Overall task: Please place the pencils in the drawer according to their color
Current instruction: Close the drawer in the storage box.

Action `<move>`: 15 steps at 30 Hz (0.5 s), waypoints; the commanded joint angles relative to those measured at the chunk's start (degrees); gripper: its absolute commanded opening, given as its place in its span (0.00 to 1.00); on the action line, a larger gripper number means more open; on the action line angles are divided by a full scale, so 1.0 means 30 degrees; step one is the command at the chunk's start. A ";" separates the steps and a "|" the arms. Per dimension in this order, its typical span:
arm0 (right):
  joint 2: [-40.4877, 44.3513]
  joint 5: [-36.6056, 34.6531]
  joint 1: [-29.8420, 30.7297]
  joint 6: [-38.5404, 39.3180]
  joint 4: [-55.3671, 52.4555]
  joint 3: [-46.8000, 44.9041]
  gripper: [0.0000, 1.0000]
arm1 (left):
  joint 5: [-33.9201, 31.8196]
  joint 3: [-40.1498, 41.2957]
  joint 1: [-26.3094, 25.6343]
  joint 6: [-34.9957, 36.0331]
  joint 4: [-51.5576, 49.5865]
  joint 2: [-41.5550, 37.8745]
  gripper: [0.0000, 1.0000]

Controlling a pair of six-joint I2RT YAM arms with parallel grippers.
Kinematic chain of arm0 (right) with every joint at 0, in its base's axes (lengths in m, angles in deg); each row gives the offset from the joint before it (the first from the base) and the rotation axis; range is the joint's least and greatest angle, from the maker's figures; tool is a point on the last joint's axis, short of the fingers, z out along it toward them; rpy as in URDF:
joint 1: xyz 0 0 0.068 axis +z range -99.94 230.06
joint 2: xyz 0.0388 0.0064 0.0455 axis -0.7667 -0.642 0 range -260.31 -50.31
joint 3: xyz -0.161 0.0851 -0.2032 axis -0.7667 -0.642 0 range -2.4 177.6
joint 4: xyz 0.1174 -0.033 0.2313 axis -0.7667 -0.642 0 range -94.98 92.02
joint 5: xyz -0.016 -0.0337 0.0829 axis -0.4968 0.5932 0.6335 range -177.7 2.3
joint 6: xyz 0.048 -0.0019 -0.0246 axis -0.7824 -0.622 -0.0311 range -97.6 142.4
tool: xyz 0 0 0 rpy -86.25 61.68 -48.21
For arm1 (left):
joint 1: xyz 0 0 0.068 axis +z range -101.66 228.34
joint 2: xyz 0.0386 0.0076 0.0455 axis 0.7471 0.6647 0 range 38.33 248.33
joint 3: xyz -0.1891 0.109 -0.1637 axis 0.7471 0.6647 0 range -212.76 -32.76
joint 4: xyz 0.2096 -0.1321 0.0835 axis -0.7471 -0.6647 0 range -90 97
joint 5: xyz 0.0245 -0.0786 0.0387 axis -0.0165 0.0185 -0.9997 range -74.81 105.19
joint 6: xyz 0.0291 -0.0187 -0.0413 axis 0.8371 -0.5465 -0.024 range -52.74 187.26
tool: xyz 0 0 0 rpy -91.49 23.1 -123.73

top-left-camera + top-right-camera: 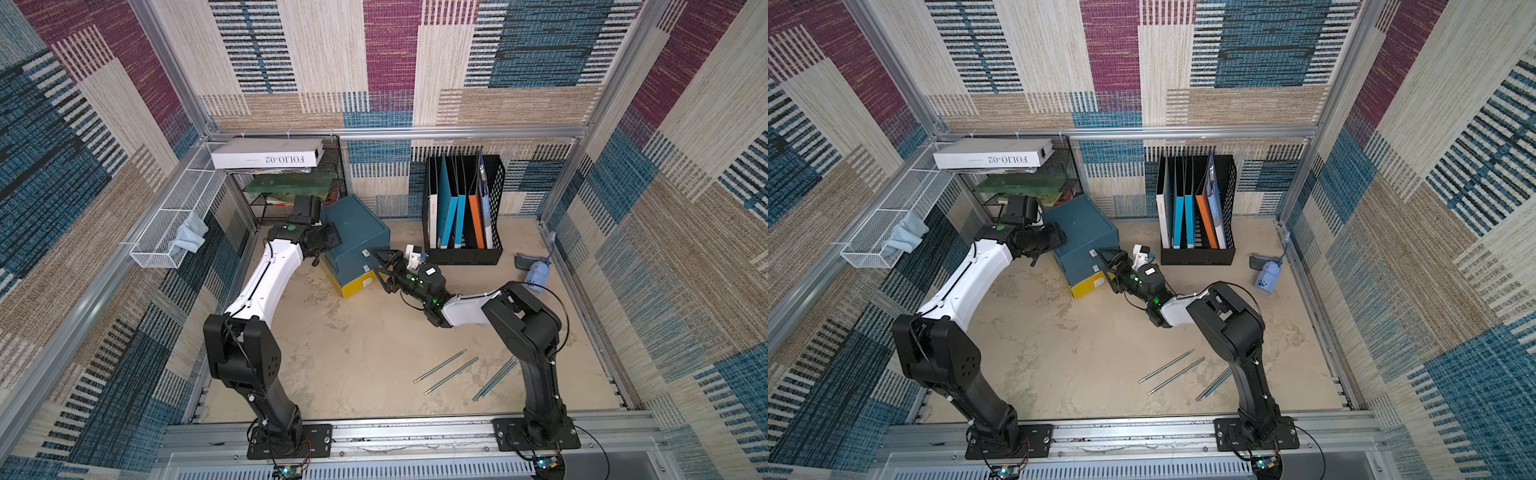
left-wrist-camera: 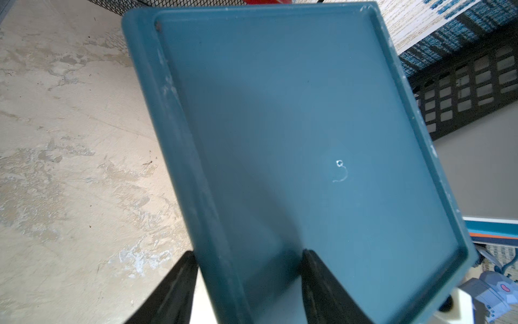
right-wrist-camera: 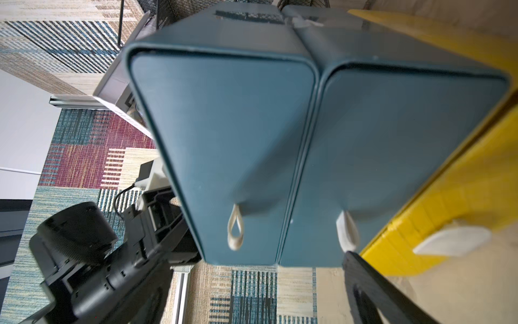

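Both top views: pencils (image 1: pixel 451 375) (image 1: pixel 1177 375) lie on the table (image 1: pixel 353 353) by the right arm's base, away from the cabinet (image 1: pixel 357 232). Left wrist: left fingers (image 2: pixel 319 280) straddle its edge, maybe to steady it; whether they grip it I cannot tell. Right wrist: right fingers (image 3: pixel 370 286) released beside a drawer loop (image 3: pixel 235 230), probably for pulling.

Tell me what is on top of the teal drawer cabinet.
Nothing shows on the cabinet's top, a bare recessed teal panel with one small scratch. Only the left end effector straddles its rim. In both top views the left arm covers that corner.

Overhead pair — wrist cameras near cabinet (image 2: pixel 308 126)
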 commanded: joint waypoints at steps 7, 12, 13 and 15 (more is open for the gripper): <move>0.3637 0.1129 -0.0006 0.1837 -0.3874 -0.3655 0.99 | 0.0727 0.0087 0.0116 0.1189 -0.5134 0.0573 0.61; 0.3141 0.1362 0.0012 0.1756 -0.6221 -0.3341 0.99 | 0.0708 0.0043 0.0324 0.1476 -0.5166 0.0576 0.61; 0.2947 0.1351 0.0054 0.1626 -0.6956 -0.3031 0.99 | 0.0713 0.0029 0.0347 0.1494 -0.5161 0.0539 0.61; 0.2507 0.1365 0.0085 0.1339 -0.8218 -0.2196 0.99 | 0.0742 0.0057 0.0355 0.1532 -0.5164 0.0510 0.61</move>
